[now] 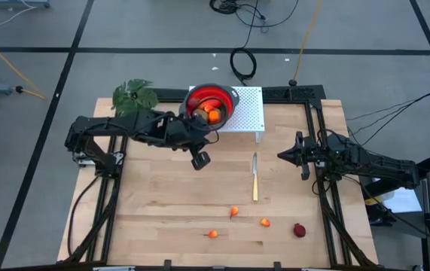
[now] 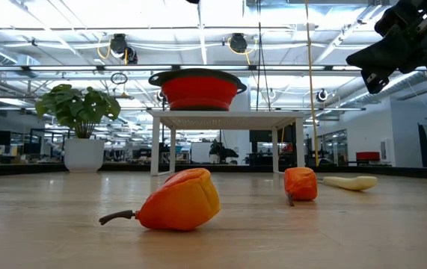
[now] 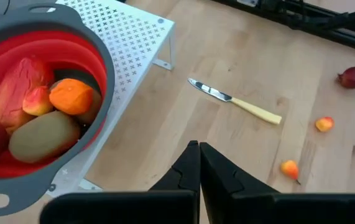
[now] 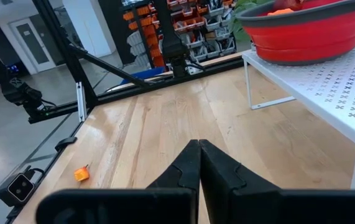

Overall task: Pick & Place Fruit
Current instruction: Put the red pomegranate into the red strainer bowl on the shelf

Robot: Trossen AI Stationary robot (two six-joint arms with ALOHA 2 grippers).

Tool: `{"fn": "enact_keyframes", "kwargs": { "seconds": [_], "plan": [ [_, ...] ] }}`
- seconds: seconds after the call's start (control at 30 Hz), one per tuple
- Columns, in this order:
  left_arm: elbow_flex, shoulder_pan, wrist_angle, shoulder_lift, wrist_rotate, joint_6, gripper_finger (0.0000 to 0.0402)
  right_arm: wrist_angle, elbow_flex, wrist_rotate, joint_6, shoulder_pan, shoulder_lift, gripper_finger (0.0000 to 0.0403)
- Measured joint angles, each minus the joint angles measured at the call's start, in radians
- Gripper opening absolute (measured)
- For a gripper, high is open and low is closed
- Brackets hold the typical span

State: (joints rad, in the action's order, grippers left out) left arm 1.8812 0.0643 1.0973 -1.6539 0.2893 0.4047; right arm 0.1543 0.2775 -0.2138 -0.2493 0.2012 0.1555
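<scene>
With four fruits (image 1: 234, 211) loose at the frame's bottom and others in the bowl (image 1: 230, 101) up top, the empty, closed left gripper (image 1: 200, 159) should open fully before descending squarely over one.

Several fruits (image 3: 43, 118) lie piled in the red bowl (image 1: 213, 102) at twelve o'clock on the table: a brown oval one, an orange one, a red-yellow oblong one, perhaps a dark-red one at the edge. Toward six o'clock, three small orange fruits (image 1: 234, 211) lie apart on the wood, a dark-red fruit (image 1: 299, 229) at five o'clock.
</scene>
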Motion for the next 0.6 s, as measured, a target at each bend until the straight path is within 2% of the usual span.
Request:
{"fn": "enact_keyframes", "kwargs": {
  "seconds": [0.37,0.47,0.6],
  "plan": [
    [-0.001,0.014,-0.082,0.0,-0.057,-0.04,0.0002,0.0,0.0,-0.001,0.0,0.0,0.0,0.0],
    [-0.042,0.018,-0.176,0.001,-0.106,-0.07,0.0004,0.0,0.0,-0.001,0.0,0.0,0.0,0.0],
    [-0.102,0.017,-0.213,0.016,-0.128,-0.06,0.0001,0.001,0.0,-0.001,0.0,0.0,0.0,0.0]
  ]
}}
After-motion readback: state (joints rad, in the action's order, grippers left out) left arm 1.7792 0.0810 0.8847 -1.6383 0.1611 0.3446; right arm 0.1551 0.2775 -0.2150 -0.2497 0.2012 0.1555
